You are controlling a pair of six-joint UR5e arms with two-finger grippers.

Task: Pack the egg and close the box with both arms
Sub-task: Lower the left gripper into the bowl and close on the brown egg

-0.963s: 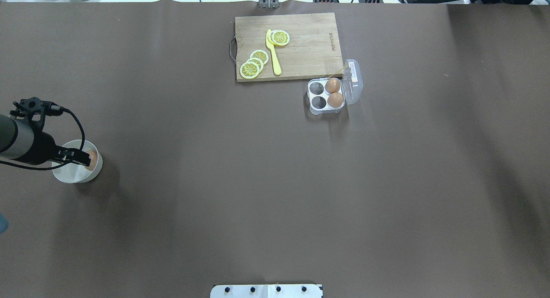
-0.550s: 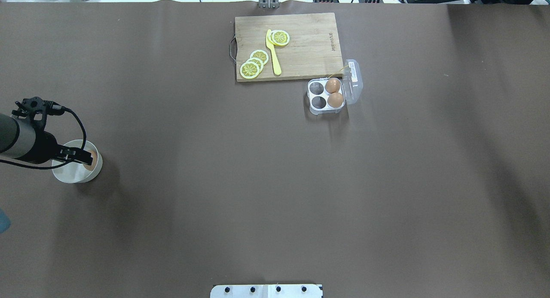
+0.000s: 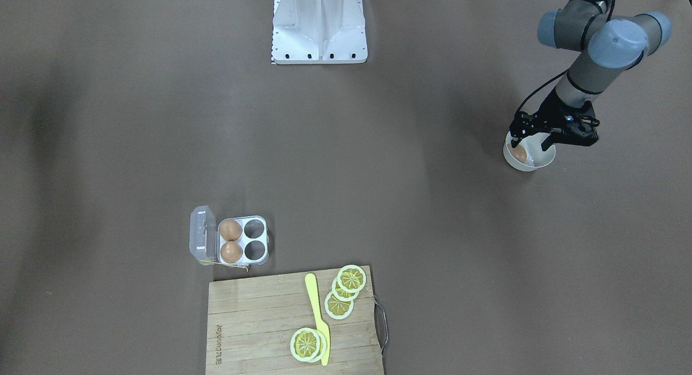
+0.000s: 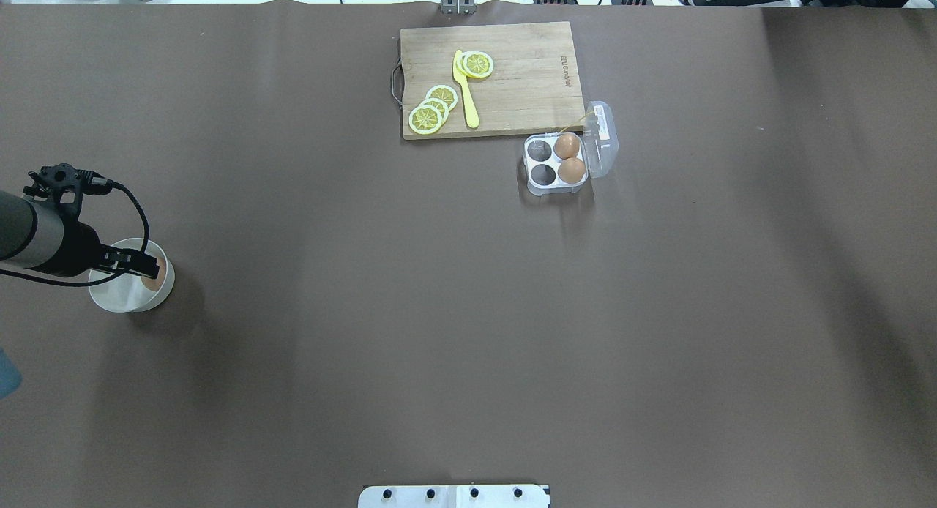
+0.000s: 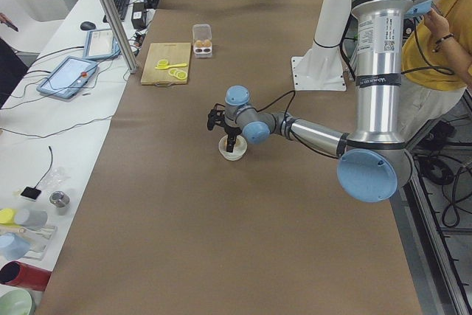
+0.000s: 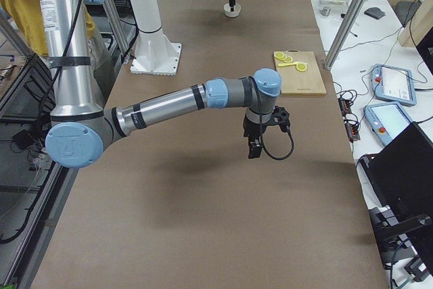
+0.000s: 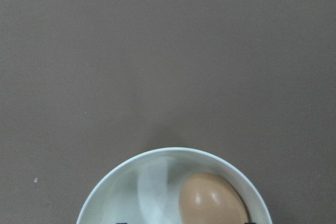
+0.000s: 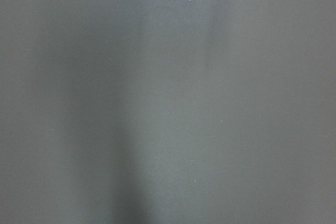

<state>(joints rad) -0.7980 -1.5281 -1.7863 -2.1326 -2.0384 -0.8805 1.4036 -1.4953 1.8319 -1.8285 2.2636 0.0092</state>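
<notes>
Overhead exterior view: the left pincer (image 4: 135, 263), black and two-fingered, hangs over one round white bowl (image 4: 121, 297) with its fingers spread wide, one toward each side of the rim, and it grips nothing. Right below it, one small plain brown egg (image 7: 212, 201) lies on the bowl's bottom, toward one finger's side. The left wrist camera does not show whether that finger touches it. Well off to this pincer's right and farther from the robot stands one small square clear-plastic egg box (image 4: 556, 189) with four round cells. Its hinged clear lid (image 4: 605, 136) is swung open on the side away from the pincer. Two more brown eggs (image 4: 572, 170) fill the two cells next to the lid, and the two cells nearer the pincer are empty. Just beside the box lies one wooden cutting board (image 4: 520, 91) bearing one yellow plastic knife (image 4: 469, 102) and five yellow lemon slices (image 4: 425, 119). The right pincer (image 6: 254, 152) shows in the exterior right view and at the very top edge of the exterior left view, pointing down over the brown table cover (image 4: 439, 310). Whether it is spread or pressed together cannot be told.
</notes>
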